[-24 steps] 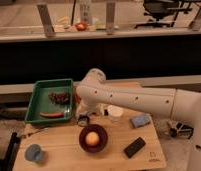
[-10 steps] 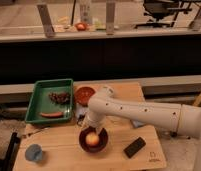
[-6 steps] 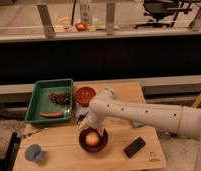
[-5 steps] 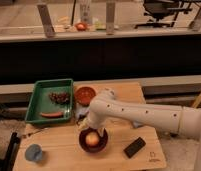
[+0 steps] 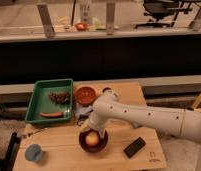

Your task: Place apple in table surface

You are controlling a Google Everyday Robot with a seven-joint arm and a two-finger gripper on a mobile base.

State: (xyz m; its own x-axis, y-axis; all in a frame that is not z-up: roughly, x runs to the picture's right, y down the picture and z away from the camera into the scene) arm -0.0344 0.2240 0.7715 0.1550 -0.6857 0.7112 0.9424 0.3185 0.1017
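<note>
The apple (image 5: 93, 140), small and yellow-orange, lies inside a dark bowl (image 5: 102, 147) standing on the light wooden table surface (image 5: 59, 150) near its front middle. My white arm reaches in from the right and bends down to the bowl. The gripper (image 5: 88, 131) sits at the bowl's back-left rim, open around the apple's back side. Nearly the whole apple is in view.
A green tray (image 5: 38, 102) at the back left holds a long reddish item (image 5: 51, 114) and a dark cluster (image 5: 59, 97). An orange-red bowl (image 5: 85, 95) stands beside it. A blue cup (image 5: 34, 152) is front left, a black flat block (image 5: 134, 147) front right.
The arm swung down from over the orange-red bowl to the dark bowl, uncovering the orange-red bowl. Over the last second the gripper has stayed at the apple almost without moving.
</note>
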